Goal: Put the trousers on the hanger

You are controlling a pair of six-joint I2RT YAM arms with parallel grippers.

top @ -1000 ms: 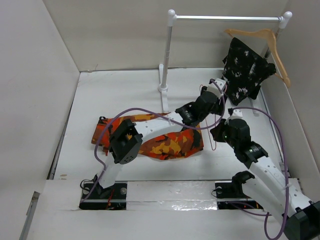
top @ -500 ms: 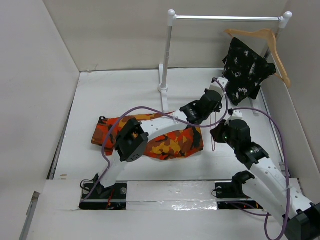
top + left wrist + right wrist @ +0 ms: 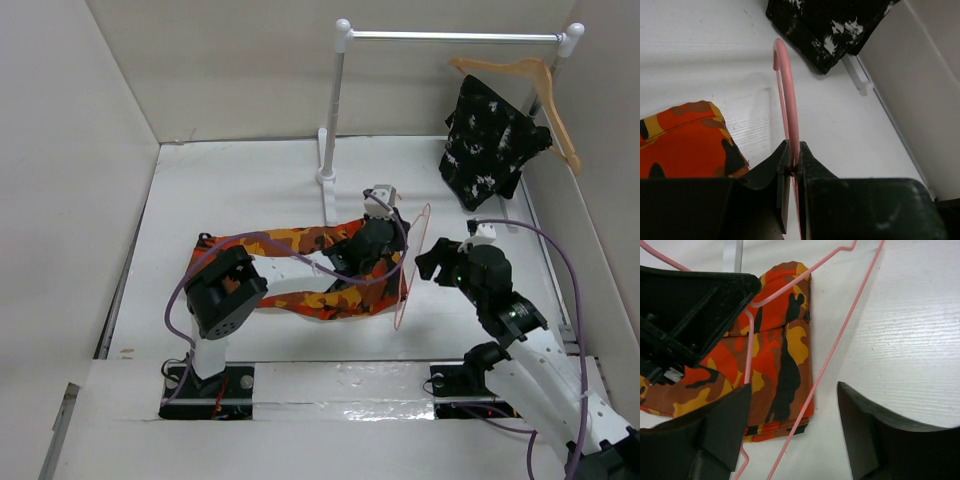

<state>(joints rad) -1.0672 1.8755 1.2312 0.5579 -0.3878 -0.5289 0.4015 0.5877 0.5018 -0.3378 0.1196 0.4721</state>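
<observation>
- what's changed?
- the left gripper [image 3: 791, 156] has swung back from the black garment [image 3: 490, 140] to the trousers [image 3: 290, 243], now clamped on the hanger [image 3: 788, 100].
- and the right gripper [image 3: 795, 427]?
- it's let go, jaws wide. the hanger stands at the trousers' right end.

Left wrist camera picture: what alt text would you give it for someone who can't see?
Two black fingers pinch a thin pink wire hanger, which rises edge-on up the frame to its hook. Orange camouflage trousers lie on the white table at lower left; a black white-speckled garment sits at the top.
</observation>
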